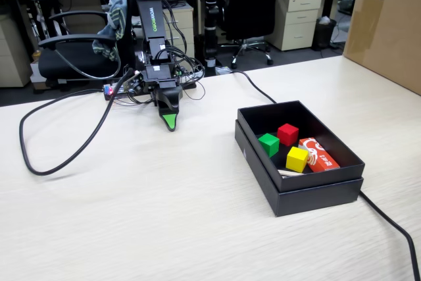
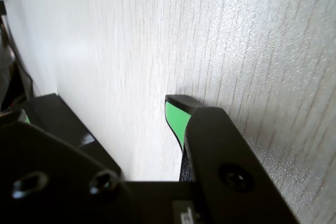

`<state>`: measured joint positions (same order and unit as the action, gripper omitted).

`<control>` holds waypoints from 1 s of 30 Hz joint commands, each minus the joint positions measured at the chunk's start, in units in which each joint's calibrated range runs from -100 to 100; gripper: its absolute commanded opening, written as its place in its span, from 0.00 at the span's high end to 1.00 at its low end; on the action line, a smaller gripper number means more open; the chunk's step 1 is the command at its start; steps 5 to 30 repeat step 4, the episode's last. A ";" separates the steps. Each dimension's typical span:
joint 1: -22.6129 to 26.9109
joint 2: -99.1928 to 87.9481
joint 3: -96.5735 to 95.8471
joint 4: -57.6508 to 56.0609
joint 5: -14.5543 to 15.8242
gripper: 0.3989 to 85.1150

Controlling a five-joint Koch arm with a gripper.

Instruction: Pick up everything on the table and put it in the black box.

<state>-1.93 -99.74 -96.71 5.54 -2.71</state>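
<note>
The green cube [image 1: 268, 143] lies inside the black box [image 1: 316, 197], which stands on the right of the table [image 1: 164, 222] in the fixed view. My gripper [image 1: 170, 122] hangs tip-down just above the table, well left of the box. In the wrist view the gripper [image 2: 97, 107] is open: a green-padded fingertip [image 2: 176, 116] shows on the right, the other jaw is a dark slab on the left, and bare tabletop [image 2: 236, 35] and a corner of the black box show between them. Part of the box, but not the cube, appears in the wrist view.
A red cube [image 1: 287, 133], a yellow cube [image 1: 297, 158] and a red-and-white packet [image 1: 320, 154] also lie in the box. A big brown cardboard box [image 1: 388, 24] stands at the far right. A black cable [image 1: 66, 156] loops on the left, and another cable [image 1: 388, 218] runs past the box.
</note>
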 commanded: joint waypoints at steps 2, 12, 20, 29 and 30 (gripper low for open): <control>0.05 0.09 -1.11 -2.47 -0.05 0.41; 0.05 0.09 -1.11 -2.47 -0.05 0.41; 0.05 0.09 -1.11 -2.47 -0.05 0.41; 0.05 0.09 -1.11 -2.47 -0.05 0.41; 0.05 0.09 -1.11 -2.47 -0.05 0.41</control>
